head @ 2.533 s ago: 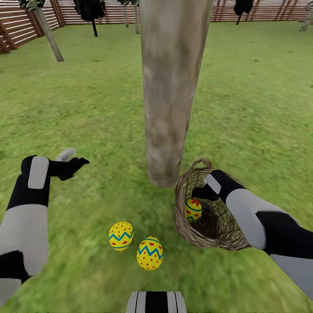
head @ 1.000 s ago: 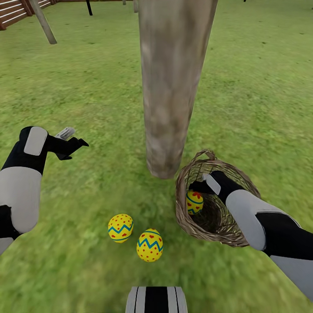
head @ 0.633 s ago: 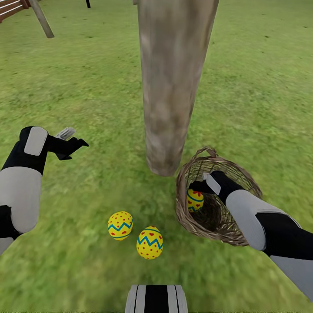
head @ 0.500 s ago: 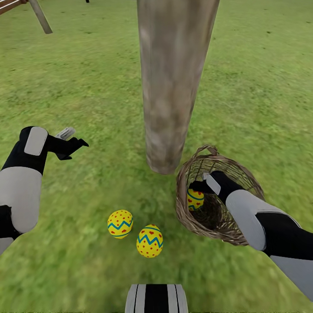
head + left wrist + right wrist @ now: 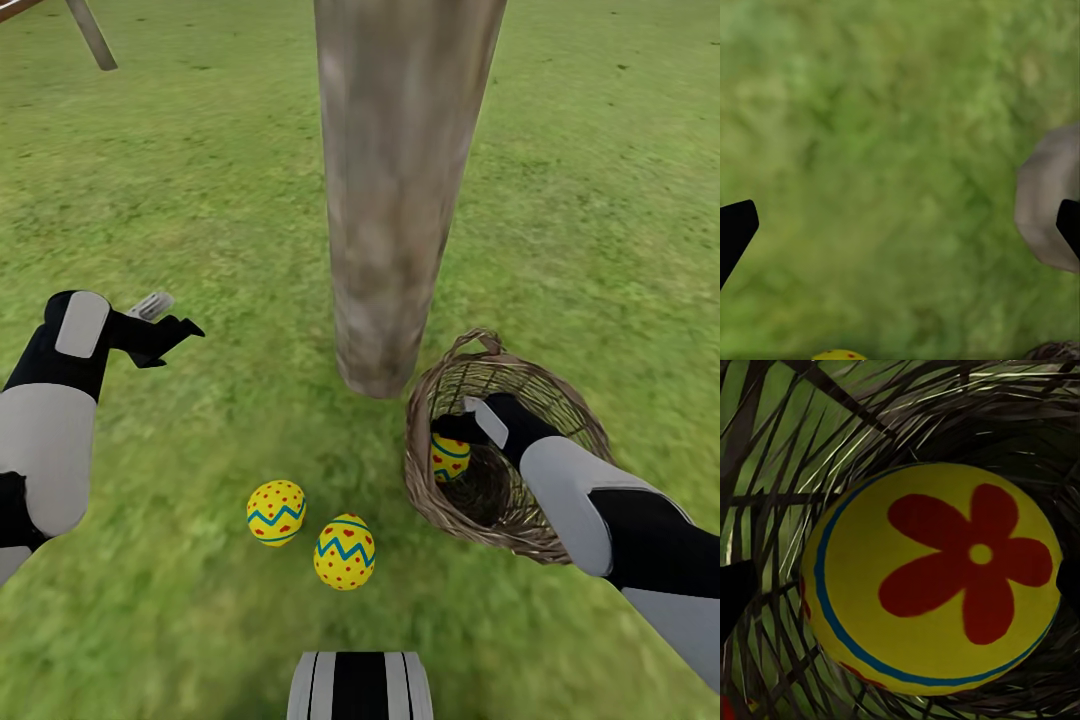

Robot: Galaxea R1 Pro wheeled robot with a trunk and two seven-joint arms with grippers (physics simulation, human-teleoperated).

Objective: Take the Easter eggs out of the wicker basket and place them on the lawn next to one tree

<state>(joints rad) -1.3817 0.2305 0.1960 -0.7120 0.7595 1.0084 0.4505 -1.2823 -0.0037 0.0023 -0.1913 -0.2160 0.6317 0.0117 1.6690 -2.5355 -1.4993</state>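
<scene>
Two Easter eggs (image 5: 276, 512) (image 5: 344, 552) lie on the lawn (image 5: 200, 200) just in front of the tree (image 5: 395, 200). The wicker basket (image 5: 420, 490) stands upright by the trunk's foot, to its right. A third egg (image 5: 450, 458) sits inside it, showing a red flower in a blue ring in the right wrist view (image 5: 934, 577). My right gripper (image 5: 448, 432) reaches into the basket, open, its fingertips (image 5: 735, 592) either side of that egg. My left gripper (image 5: 172, 318) hovers open over the grass left of the trunk, holding nothing.
Open grass spreads all around the trunk. A thin leaning trunk (image 5: 92, 35) stands at the far left. In the left wrist view the trunk's base (image 5: 1046, 202) sits beside bare grass. My own base (image 5: 360, 685) shows at the lower edge.
The head view has tilted down, sliding the scene up the picture. My right gripper has stayed in the basket at the egg. The left arm now sits higher in the picture.
</scene>
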